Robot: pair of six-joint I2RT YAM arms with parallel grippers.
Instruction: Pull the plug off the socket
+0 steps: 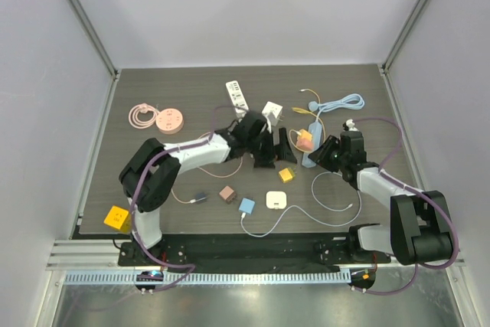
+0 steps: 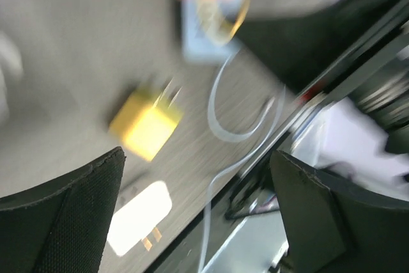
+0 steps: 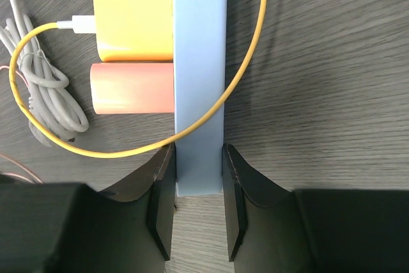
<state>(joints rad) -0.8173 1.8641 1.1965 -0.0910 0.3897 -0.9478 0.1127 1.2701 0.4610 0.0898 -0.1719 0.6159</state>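
socket strip in right hand, loose plug lying before left hand

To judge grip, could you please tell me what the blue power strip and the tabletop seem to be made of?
The blue power strip: likely moulded plastic, smooth and matte, uniform colour, crisp edges. The tabletop: probably wood-look laminate, dark grey-brown, fine grain lines, low sheen.

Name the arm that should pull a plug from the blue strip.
Left. The left gripper is open and empty near the blue strip; the right gripper is shut on the strip's end, bracing it.
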